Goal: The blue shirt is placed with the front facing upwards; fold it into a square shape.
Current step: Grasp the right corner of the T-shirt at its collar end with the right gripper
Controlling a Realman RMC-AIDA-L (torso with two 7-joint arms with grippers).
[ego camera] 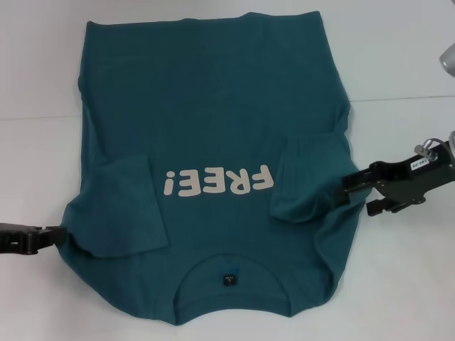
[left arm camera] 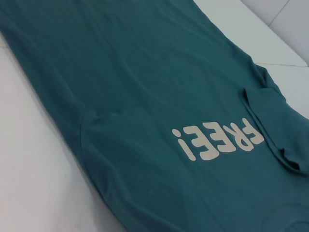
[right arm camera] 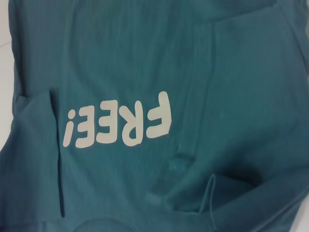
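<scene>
The blue shirt (ego camera: 213, 106) lies flat on the white table, front up, collar and dark label (ego camera: 229, 277) toward me. Its white "FREE!" print (ego camera: 217, 183) reads upside down. Both sleeves are folded inward over the body, one on the left (ego camera: 124, 206) and one on the right (ego camera: 306, 181). My left gripper (ego camera: 53, 238) is low at the shirt's left edge, its tip touching the cloth. My right gripper (ego camera: 355, 193) is open over the shirt's right edge, beside the folded right sleeve. The shirt fills the left wrist view (left arm camera: 145, 87) and the right wrist view (right arm camera: 217, 96).
The white table (ego camera: 398, 57) shows bare on both sides of the shirt and beyond its hem. A seam line crosses the table behind my right gripper. A grey object (ego camera: 448, 58) sits at the far right edge.
</scene>
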